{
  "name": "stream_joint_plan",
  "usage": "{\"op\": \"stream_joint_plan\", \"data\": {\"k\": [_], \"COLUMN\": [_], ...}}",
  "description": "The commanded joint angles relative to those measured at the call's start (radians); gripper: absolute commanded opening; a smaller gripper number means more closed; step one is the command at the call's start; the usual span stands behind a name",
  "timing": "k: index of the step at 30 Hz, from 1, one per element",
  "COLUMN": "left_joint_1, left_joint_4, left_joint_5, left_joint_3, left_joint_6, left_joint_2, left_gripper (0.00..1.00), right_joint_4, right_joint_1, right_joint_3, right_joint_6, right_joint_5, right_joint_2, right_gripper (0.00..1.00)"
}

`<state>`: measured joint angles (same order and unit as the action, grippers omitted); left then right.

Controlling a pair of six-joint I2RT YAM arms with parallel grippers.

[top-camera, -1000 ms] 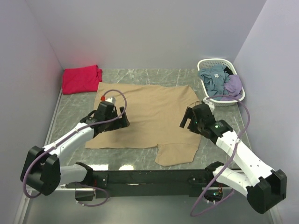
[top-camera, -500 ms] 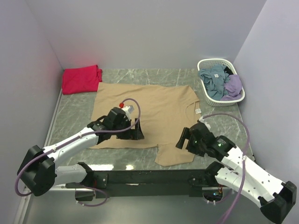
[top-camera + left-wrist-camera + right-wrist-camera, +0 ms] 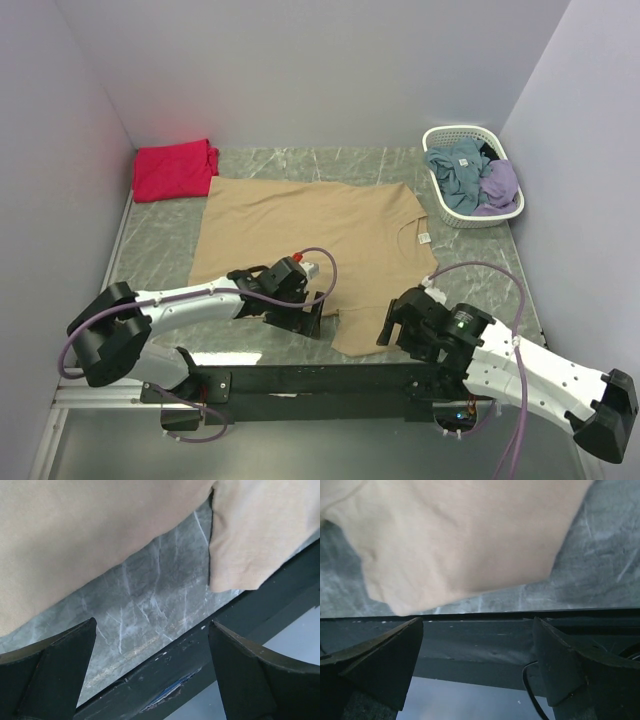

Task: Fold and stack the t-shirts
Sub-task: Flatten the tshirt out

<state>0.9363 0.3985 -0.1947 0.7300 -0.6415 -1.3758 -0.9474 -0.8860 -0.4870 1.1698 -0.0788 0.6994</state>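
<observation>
Both arms have pulled back to the near edge since a second ago. The left gripper (image 3: 303, 317) hangs by the tan t-shirt's (image 3: 310, 235) near hem and the right gripper (image 3: 392, 326) by its near sleeve, jaws wide and holding nothing. Two t-shirts lie on the table (image 3: 160, 240): the tan one spread flat mid-table, partly hidden by the arms, and the red-pink t-shirt (image 3: 175, 168) folded far left. One basket (image 3: 460, 130) holds tangled cloth — pieces uncountable.

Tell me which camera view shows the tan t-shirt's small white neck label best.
The top external view: the neck label shows at the collar of the tan t-shirt. Both wrist views show only plain tan cloth, no label.
</observation>
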Motion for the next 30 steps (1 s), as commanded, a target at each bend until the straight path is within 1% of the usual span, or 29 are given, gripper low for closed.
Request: {"op": "stream_joint_plan", "data": {"k": [1, 9, 13, 16, 18, 19, 20, 21, 22, 24, 25, 28, 30], "left_joint_1": [0.021, 0.025, 0.025, 0.025, 0.025, 0.025, 0.027, 0.025, 0.025, 0.025, 0.025, 0.027, 0.025], "left_joint_4": [-0.004, 0.014, 0.026, 0.034, 0.036, 0.037, 0.039, 0.042, 0.043, 0.049, 0.051, 0.056, 0.057], "left_joint_5": [0.044, 0.075, 0.084, 0.093, 0.098, 0.097, 0.098, 0.1, 0.1, 0.106, 0.109, 0.112, 0.116], "left_joint_3": [0.066, 0.098, 0.109, 0.118, 0.123, 0.124, 0.126, 0.128, 0.128, 0.129, 0.131, 0.137, 0.14], "left_joint_6": [-0.014, -0.011, -0.009, -0.009, -0.01, -0.01, -0.01, -0.01, -0.01, -0.009, -0.007, -0.003, 0.0], "left_joint_2": [-0.017, -0.029, -0.031, -0.029, -0.032, -0.034, -0.038, -0.039, -0.04, -0.04, -0.042, -0.043, -0.048], "left_gripper": [0.99, 0.99, 1.0, 1.0, 0.99, 1.0, 0.99, 0.99, 1.0, 1.0, 0.99, 1.0, 0.99], "right_joint_4": [0.002, 0.099, 0.142, 0.173, 0.2, 0.206, 0.216, 0.213, 0.216, 0.214, 0.214, 0.2, 0.17], "right_joint_1": [-0.028, -0.031, -0.033, -0.031, -0.031, -0.031, -0.033, -0.031, -0.033, -0.033, -0.034, -0.034, -0.034], "right_joint_3": [0.025, 0.053, 0.073, 0.077, 0.09, 0.094, 0.096, 0.088, 0.085, 0.067, 0.056, -0.004, -0.062], "right_joint_6": [0.076, 0.09, 0.087, 0.085, 0.088, 0.091, 0.09, 0.087, 0.085, 0.073, 0.061, 0.012, -0.015], "right_joint_5": [-0.042, -0.148, -0.151, -0.167, -0.183, -0.19, -0.197, -0.216, -0.222, -0.245, -0.243, -0.243, -0.252], "right_joint_2": [0.009, 0.057, 0.135, 0.16, 0.164, 0.173, 0.179, 0.19, 0.195, 0.207, 0.204, 0.175, 0.157], "right_gripper": [0.96, 0.94, 0.94, 0.94, 0.91, 0.88, 0.81, 0.76, 0.63, 0.53, 0.38, 0.23, 0.21]}}
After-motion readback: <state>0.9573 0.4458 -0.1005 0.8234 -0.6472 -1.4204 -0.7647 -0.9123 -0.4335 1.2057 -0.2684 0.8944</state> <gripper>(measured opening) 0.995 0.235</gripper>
